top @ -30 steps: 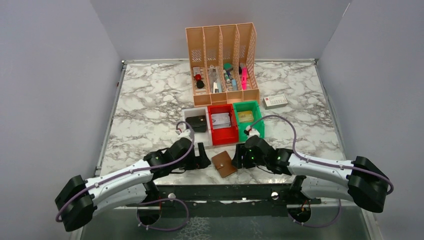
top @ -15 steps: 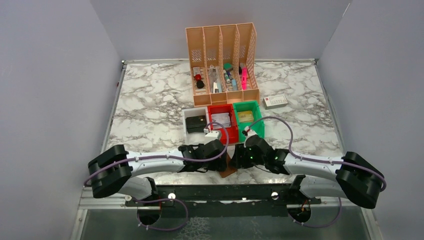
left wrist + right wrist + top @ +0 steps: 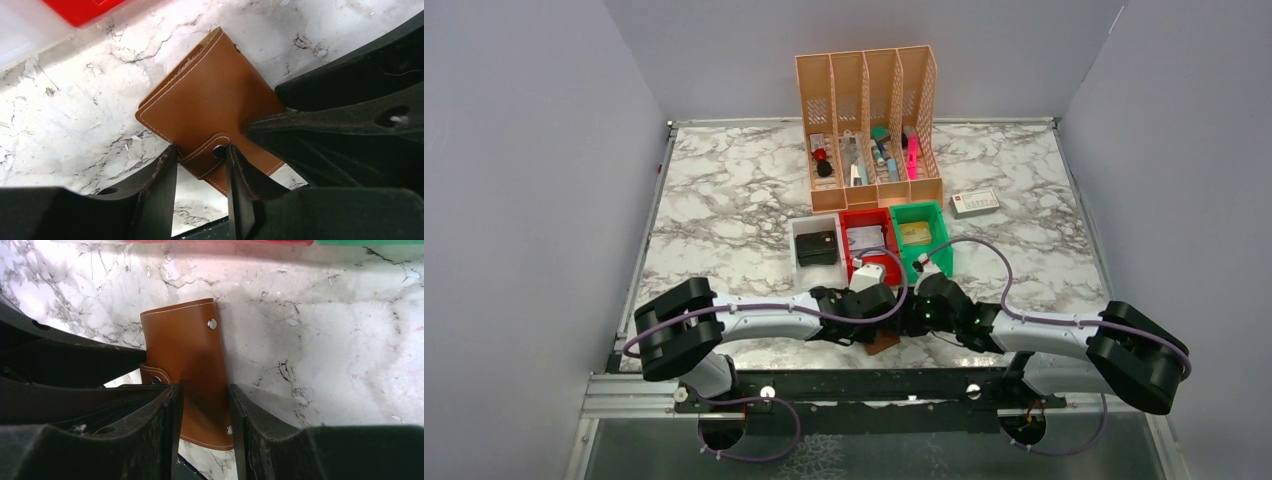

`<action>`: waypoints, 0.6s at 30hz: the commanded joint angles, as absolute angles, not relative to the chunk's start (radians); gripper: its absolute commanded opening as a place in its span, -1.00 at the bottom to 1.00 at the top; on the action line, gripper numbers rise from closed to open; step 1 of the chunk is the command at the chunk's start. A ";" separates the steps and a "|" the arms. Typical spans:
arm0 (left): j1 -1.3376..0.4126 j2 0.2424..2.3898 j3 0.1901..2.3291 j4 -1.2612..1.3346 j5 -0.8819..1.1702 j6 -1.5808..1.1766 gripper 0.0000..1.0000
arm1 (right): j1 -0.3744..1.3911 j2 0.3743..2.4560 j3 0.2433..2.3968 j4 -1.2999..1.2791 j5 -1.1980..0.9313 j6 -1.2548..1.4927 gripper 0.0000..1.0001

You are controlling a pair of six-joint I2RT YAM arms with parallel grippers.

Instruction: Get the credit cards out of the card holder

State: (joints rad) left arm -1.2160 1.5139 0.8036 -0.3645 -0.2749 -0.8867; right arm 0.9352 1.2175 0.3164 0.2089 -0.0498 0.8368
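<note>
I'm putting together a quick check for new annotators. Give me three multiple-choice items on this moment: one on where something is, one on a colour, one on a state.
1. Where is the card holder?
A. in the green bin
B. inside the file rack
C. on the marble table, on the near side of the red bin

2. What colour is the bin that holds the black case?
A. white
B. green
C. red

3. What state is the card holder in?
A. spread open
B. folded shut, with its strap snapped
C. standing on edge

Key: 1 C, both wrist views show it flat on the marble. 2 A, the case lies in the white bin. 3 B, the strap wraps over the edge with its snap fastened.
</note>
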 commanded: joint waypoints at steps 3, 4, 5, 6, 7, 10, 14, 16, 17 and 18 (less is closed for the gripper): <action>-1.258 1.609 0.883 -0.480 -0.360 -0.861 -0.47 | 0.937 1.251 0.281 0.178 -0.075 0.862 -0.21; -1.261 1.616 0.892 -0.490 -0.368 -0.859 -0.56 | 0.937 1.246 0.281 0.175 -0.074 0.861 -0.25; -1.265 1.622 0.899 -0.497 -0.374 -0.858 -0.61 | 0.937 1.241 0.281 0.177 -0.075 0.859 -0.32; -1.269 1.626 0.903 -0.498 -0.379 -0.858 -0.65 | 0.937 1.235 0.280 0.178 -0.076 0.860 -0.39; -1.270 1.626 0.904 -0.497 -0.382 -0.857 -0.66 | 0.937 1.231 0.278 0.182 -0.081 0.860 -0.45; -1.271 1.617 0.900 -0.497 -0.394 -0.866 -0.68 | 0.937 1.213 0.272 0.189 -0.085 0.857 -0.70; -1.270 1.571 0.865 -0.491 -0.415 -0.882 -0.75 | 0.937 1.197 0.257 0.180 -0.063 0.859 -0.97; -1.269 1.536 0.841 -0.478 -0.423 -0.886 -0.76 | 0.937 1.197 0.251 0.180 -0.063 0.859 -0.99; -1.267 1.518 0.829 -0.465 -0.424 -0.885 -0.76 | 0.937 1.197 0.249 0.182 -0.066 0.858 -0.98; -1.264 1.499 0.817 -0.452 -0.423 -0.884 -0.77 | 0.937 1.199 0.247 0.186 -0.069 0.859 -0.98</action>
